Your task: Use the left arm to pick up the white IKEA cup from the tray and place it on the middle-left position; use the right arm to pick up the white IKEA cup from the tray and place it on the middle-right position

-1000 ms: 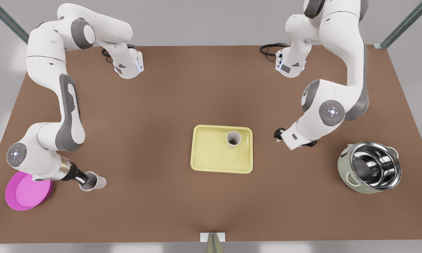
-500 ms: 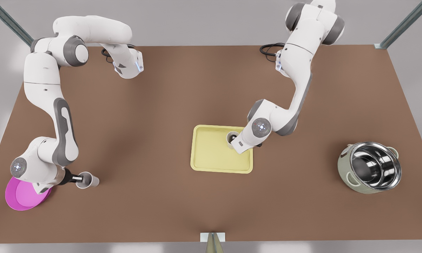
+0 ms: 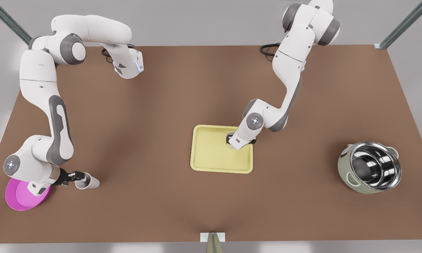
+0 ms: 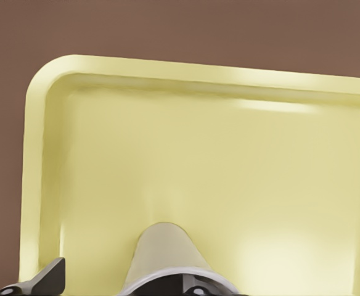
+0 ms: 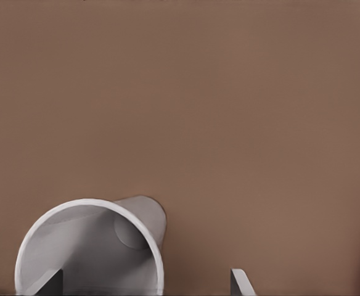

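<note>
The pale-yellow tray (image 3: 211, 154) lies mid-table. One white cup (image 3: 229, 135) stands at the tray's far right part, mostly hidden under my left gripper (image 3: 232, 140), which is down over it. In the left wrist view the cup (image 4: 164, 253) is close below the camera, and one finger (image 4: 47, 279) stands apart from its wall, so the gripper is open. A second white cup (image 3: 90, 182) stands on the bare table at the front view's left. My right gripper (image 3: 74, 176) is open at its rim; the right wrist view shows the cup (image 5: 94, 246) with one finger (image 5: 240, 282) outside it.
A round magenta dish (image 3: 23, 197) lies under the right arm's wrist at the front view's near left. A steel pot (image 3: 370, 167) stands at the front view's right. Brown tabletop (image 3: 144, 140) lies open between the tray and the left-hand cup.
My right gripper has opened, let go of the table cup and drawn back a little toward the dish. My left gripper swung from beside the tray to settle over the tray cup.
</note>
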